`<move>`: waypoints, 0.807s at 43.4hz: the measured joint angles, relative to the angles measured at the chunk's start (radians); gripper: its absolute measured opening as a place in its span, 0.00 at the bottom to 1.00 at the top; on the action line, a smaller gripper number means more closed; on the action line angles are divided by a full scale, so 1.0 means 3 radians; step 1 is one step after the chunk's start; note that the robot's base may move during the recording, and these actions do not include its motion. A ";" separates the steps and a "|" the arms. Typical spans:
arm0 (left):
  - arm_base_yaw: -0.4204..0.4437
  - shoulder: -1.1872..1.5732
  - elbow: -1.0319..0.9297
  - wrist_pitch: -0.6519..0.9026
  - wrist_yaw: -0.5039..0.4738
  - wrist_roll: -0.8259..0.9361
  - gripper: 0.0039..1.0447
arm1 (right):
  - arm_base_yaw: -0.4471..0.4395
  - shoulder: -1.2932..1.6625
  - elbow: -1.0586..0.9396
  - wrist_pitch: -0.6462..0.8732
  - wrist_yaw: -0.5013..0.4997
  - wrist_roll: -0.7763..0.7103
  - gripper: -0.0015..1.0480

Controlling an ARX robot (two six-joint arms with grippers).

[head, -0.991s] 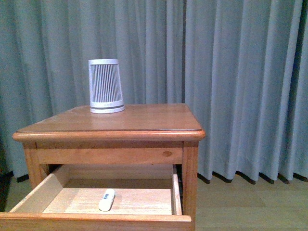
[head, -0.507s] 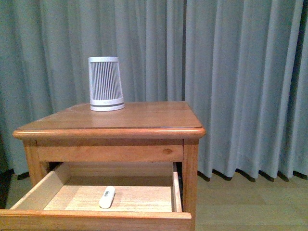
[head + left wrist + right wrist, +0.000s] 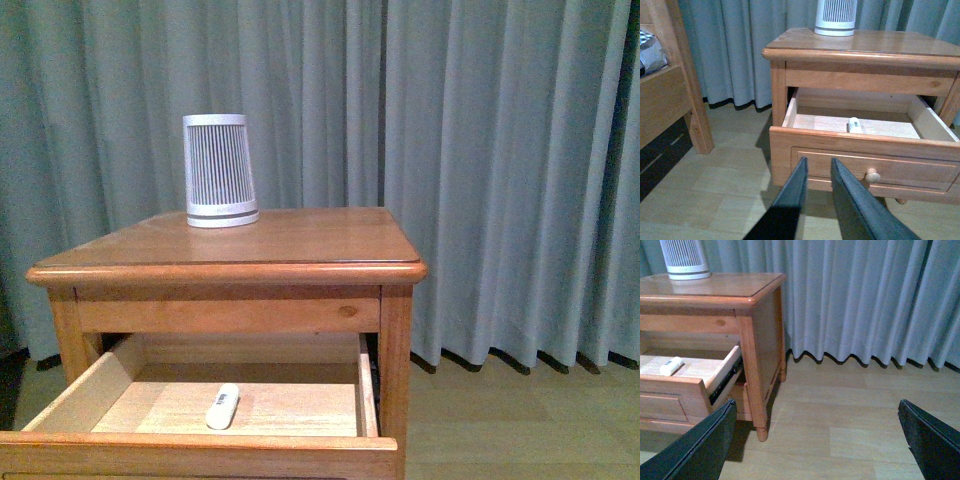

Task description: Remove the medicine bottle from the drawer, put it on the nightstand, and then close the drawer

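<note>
The medicine bottle (image 3: 222, 406), small and white, lies on its side on the pale floor of the pulled-out upper drawer (image 3: 200, 453); it also shows as the bottle (image 3: 854, 125) and the bottle (image 3: 670, 366) in the wrist views. The reddish-brown nightstand (image 3: 230, 270) stands before a curtain. My left gripper (image 3: 818, 162) is open with a narrow gap, low in front of the drawer (image 3: 865, 157) and left of its knob (image 3: 872, 175). Off the nightstand's (image 3: 715, 295) right side, over the floor, my right gripper (image 3: 817, 412) is open wide. Neither arm shows in the front view.
A ribbed white-and-grey appliance (image 3: 219, 171) stands at the back left of the nightstand top. A grey-blue curtain (image 3: 500, 170) hangs behind. A wooden bed frame (image 3: 670, 90) stands left of the nightstand. Pale wood floor (image 3: 850, 420) stretches to the right.
The front view has risen slightly: the nightstand top and appliance sit higher in the picture and more of the drawer's front rail shows. The bottle has not moved in the drawer.
</note>
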 joint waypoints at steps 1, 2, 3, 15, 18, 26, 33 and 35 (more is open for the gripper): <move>0.0000 0.0000 0.0000 0.0000 0.0000 0.0000 0.28 | 0.0000 0.0000 0.0000 0.0000 0.0000 0.0000 0.93; 0.0000 0.0001 0.0000 0.0000 0.0000 0.0000 0.33 | 0.0000 0.0000 0.0000 0.0000 0.0000 0.0000 0.93; 0.0000 0.0000 0.0000 0.0000 0.0000 0.0000 0.38 | 0.0000 0.0000 0.0000 0.0000 0.0000 0.0000 0.93; 0.0000 0.0000 0.0000 -0.0001 0.0004 0.0000 0.85 | 0.0000 0.0000 0.0000 0.0000 0.0011 0.0000 0.93; 0.0000 -0.0001 0.0000 -0.0001 0.0004 0.0008 0.95 | 0.0000 0.0000 0.0000 0.0000 0.0010 0.0001 0.93; 0.0000 -0.0006 0.0000 -0.0005 0.0001 0.0010 0.94 | 0.0000 -0.0001 0.0000 0.0000 0.0010 0.0001 0.93; 0.0000 -0.0010 0.0000 -0.0008 -0.0001 0.0010 0.94 | -0.0001 -0.0005 0.0000 -0.0003 0.0005 0.0000 0.93; 0.0000 -0.0006 0.0000 -0.0006 0.0001 0.0010 0.94 | -0.0001 -0.0003 0.0000 -0.0004 0.0003 0.0000 0.93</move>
